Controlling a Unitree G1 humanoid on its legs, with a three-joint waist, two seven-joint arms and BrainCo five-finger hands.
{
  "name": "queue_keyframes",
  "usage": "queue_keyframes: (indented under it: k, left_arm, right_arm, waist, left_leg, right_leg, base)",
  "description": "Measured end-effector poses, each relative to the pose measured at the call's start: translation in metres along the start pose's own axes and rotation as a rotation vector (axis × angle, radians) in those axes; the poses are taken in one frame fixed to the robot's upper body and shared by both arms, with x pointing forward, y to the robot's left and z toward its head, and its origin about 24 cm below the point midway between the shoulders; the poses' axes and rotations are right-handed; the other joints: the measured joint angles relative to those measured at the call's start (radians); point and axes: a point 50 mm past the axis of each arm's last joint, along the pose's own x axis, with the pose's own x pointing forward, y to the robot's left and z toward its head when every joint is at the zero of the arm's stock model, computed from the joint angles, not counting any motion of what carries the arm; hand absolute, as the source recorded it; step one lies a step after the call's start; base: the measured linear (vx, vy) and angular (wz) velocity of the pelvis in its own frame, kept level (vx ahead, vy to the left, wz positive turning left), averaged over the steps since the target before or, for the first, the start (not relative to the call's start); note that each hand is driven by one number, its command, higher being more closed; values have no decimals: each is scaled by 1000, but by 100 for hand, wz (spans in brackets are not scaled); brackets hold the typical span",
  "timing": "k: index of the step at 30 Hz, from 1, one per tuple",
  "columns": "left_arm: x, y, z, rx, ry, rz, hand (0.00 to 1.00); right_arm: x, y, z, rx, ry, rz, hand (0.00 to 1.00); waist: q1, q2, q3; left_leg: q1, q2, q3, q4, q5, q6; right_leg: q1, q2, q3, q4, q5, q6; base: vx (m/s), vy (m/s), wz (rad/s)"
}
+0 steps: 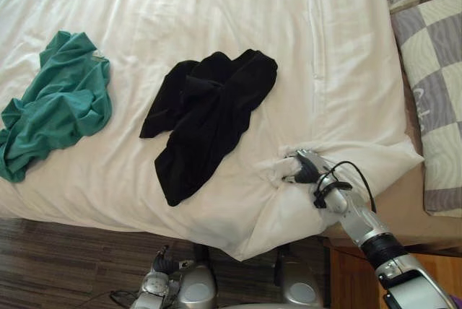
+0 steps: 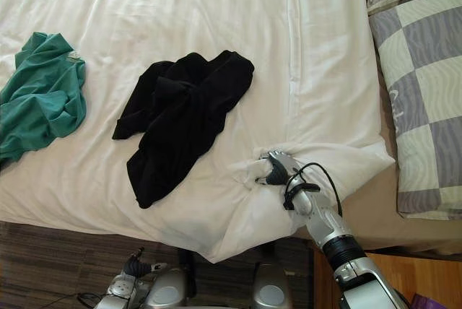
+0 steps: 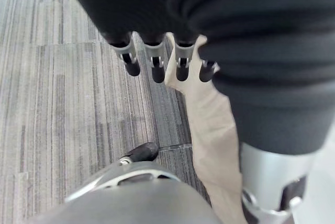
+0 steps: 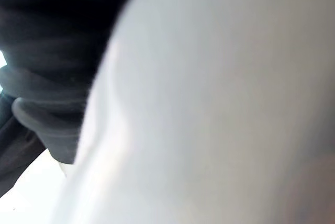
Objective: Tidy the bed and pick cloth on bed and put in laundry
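Note:
A crumpled black cloth (image 1: pixel 206 118) lies in the middle of the bed. A green cloth (image 1: pixel 58 103) is bunched near the bed's left side. A white duvet (image 1: pixel 289 49) covers the bed. At its near right corner my right hand (image 1: pixel 303 167) has its fingers curled into a gathered fold of the duvet, which wrinkles around it. In the right wrist view the white duvet (image 4: pixel 220 103) presses close against the hand's dark cover. My left hand (image 3: pixel 156 59) hangs low beside the bed over the floor, fingers straight and holding nothing.
A grey and cream checked pillow (image 1: pixel 437 99) lies along the bed's right side. Dark wood-patterned floor (image 1: pixel 58 266) runs along the bed's near edge. A brown wooden surface (image 1: pixel 354 273) shows under the right corner, and beige bed sheet (image 1: pixel 375 208) is uncovered there.

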Motion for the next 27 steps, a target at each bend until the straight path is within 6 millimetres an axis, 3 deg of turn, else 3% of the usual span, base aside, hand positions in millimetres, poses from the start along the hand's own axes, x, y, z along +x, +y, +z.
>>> queue_keyframes:
  k: [5, 10, 11, 12, 14, 18, 23, 27]
  left_arm:
    - [0, 0, -1, -1, 3, 0, 0]
    - [-1, 2, -7, -5, 35, 9, 0]
    - [-1, 3, -7, -9, 38, 12, 0]
    - [-1, 3, -7, -13, 38, 14, 0]
    - [-1, 2, -8, -31, 50, 17, 0]
    - [-3, -7, -11, -89, 86, 12, 0]
    - [-7, -13, -18, -184, 126, 35, 0]
    - [-10, -25, -20, -229, 153, 16, 0]
  right_arm:
    - [-30, -8, -22, 56, 90, -87, 100]
    - [-70, 7, -44, 275, 276, -232, 100]
    - [-78, 17, -47, 340, 324, -251, 0]
    - [-82, 23, -48, 375, 352, -260, 0]
    - [-100, 53, -53, 537, 489, -275, 0]
    - [-120, 84, -60, 742, 674, -351, 0]
    - [-144, 106, -70, 1007, 900, -528, 0]
    - [-172, 118, -82, 1135, 1095, -648, 0]
  waist:
    - [1, -1, -1]
    - [-52, -24, -19]
    - [-57, -34, -32]
    - [-59, -38, -40]
    - [-72, -59, -88]
    - [-87, -73, -128]
    - [-94, -66, -131]
    - [-87, -40, -150]
  left_leg:
    - [0, -6, 1, -1, -2, 2]
    - [25, -9, 38, -1, -16, 5]
    - [35, -6, 53, 0, -22, 5]
    - [40, -5, 61, 1, -25, 3]
    - [55, 0, 87, 7, -41, 0]
    - [83, 1, 116, 17, -61, 0]
    - [99, 2, 135, 17, -65, -1]
    - [113, 6, 153, 12, -67, -3]
  right_leg:
    - [1, -5, 3, 0, 0, 0]
    - [-2, -2, 41, -2, -1, 1]
    - [-2, 2, 54, -4, -1, 1]
    - [-1, 5, 61, -4, -1, 1]
    - [6, 11, 80, -15, 1, 3]
    - [30, 14, 104, -41, 10, 6]
    - [47, 15, 112, -63, 20, -3]
    - [50, 22, 128, -68, 25, -6]
  base:
    - [1, 2, -1]
    - [17, 10, -23]
    - [17, 6, -30]
    - [28, 8, -41]
    - [42, 7, -30]
    - [36, 20, -22]
    - [-8, 7, -8]
    - [-7, -9, -15]
